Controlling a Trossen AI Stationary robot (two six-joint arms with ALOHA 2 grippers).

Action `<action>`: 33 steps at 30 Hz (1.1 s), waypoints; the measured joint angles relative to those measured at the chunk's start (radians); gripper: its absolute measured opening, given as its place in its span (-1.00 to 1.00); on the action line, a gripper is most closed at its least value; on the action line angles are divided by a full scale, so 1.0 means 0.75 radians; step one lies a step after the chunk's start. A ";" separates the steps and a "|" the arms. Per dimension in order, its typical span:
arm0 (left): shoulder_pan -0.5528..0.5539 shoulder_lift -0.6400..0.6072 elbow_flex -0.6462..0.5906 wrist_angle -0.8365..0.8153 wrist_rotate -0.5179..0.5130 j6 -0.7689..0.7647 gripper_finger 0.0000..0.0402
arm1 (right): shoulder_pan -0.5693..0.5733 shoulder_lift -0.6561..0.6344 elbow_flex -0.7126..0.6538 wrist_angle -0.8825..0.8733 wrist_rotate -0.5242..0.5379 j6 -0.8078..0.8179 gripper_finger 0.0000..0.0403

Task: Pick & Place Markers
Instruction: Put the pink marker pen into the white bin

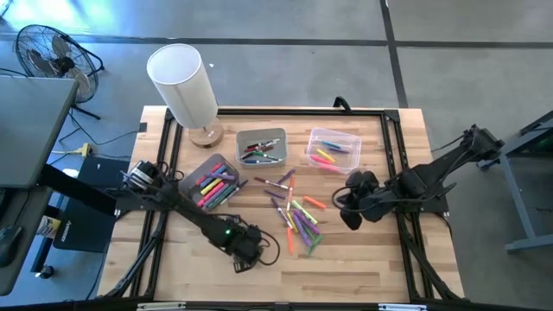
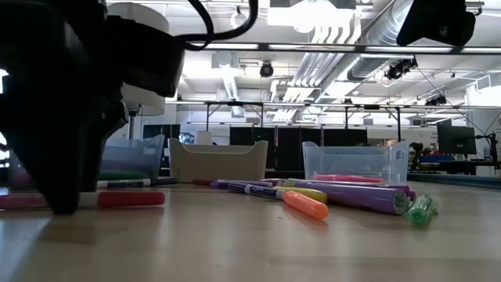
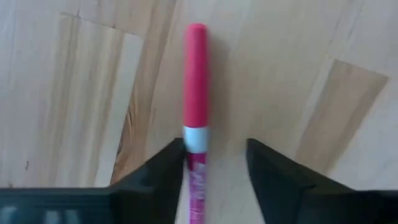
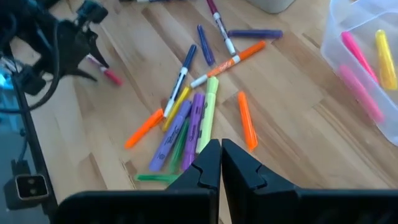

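A pink-red marker (image 3: 196, 93) lies flat on the wooden table near its front edge. My left gripper (image 3: 214, 155) points straight down over it, open, with one finger on each side of the marker's barrel just below the white band. In the low view the same marker (image 2: 129, 199) lies beside the dark left gripper (image 2: 63, 205). Several more markers (image 1: 294, 212) lie loose in a heap at mid-table. My right gripper (image 4: 221, 155) hangs shut above the right side of that heap, holding nothing. My left gripper stands astride the marker's barrel (image 3: 198, 163) from above, its fingers across the marker. One finger (image 3: 168, 168) is right against the barrel's side and the other stands clear of it. Whether the near finger touches, I cannot tell. The marker lies flat on the table.
A grey bin with markers (image 1: 212, 181) sits left of the heap, and a second grey bin (image 1: 259, 147) and a clear bin (image 1: 333, 149) stand at the back. A white cylinder (image 1: 183, 86) stands at the far left. Bare wood lies along the front edge.
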 joint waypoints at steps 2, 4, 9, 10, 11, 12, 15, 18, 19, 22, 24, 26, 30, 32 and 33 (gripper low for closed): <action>0.022 0.000 -0.001 0.001 0.011 -0.010 -0.44 | 0.004 0.015 0.000 0.002 -0.003 -0.002 -0.98; 0.047 0.000 -0.001 0.001 0.045 -0.016 -0.66 | 0.010 0.023 0.000 0.003 -0.003 -0.015 -0.99; 0.106 0.000 -0.002 0.022 0.141 -0.047 -0.89 | 0.030 0.025 0.000 0.003 -0.046 -0.109 -1.00; 0.119 0.000 -0.003 0.030 0.152 -0.060 -0.88 | 0.034 0.023 0.000 -0.001 -0.092 -0.162 -1.00; 0.131 0.001 -0.003 0.038 0.160 -0.067 -0.85 | 0.038 0.021 0.000 -0.010 -0.138 -0.219 -1.00; 0.145 0.001 -0.004 0.045 0.167 -0.075 -0.83 | 0.044 0.021 0.000 -0.020 -0.168 -0.271 -1.00; 0.183 0.002 0.006 0.054 0.199 -0.087 -0.83 | 0.051 -0.009 -0.048 -0.019 -0.195 -0.359 -1.00; 0.205 0.010 0.040 0.043 0.207 -0.089 -0.87 | 0.046 -0.085 -0.162 0.030 -0.199 -0.384 -1.00; 0.211 0.011 0.052 0.042 0.201 -0.090 -0.88 | 0.044 -0.120 -0.207 0.072 -0.194 -0.388 -1.00; 0.229 0.014 0.090 0.052 0.150 -0.091 -0.88 | 0.046 -0.242 -0.353 0.242 -0.166 -0.404 -1.00; 0.240 0.017 0.115 0.062 0.095 -0.112 -0.88 | 0.045 -0.329 -0.448 0.358 -0.161 -0.432 -1.00; 0.262 0.022 0.148 0.069 0.036 -0.115 -0.88 | 0.037 -0.408 -0.535 0.467 -0.138 -0.453 -1.00; 0.326 0.025 0.248 0.064 -0.075 -0.108 -0.89 | 0.002 -0.532 -0.672 0.604 -0.115 -0.457 -1.00; 0.360 0.024 0.309 0.041 -0.064 -0.084 -0.89 | -0.020 -0.576 -0.722 0.634 -0.117 -0.453 -1.00; 0.375 0.024 0.343 0.018 -0.054 -0.060 -0.89 | -0.030 -0.592 -0.741 0.643 -0.122 -0.451 -1.00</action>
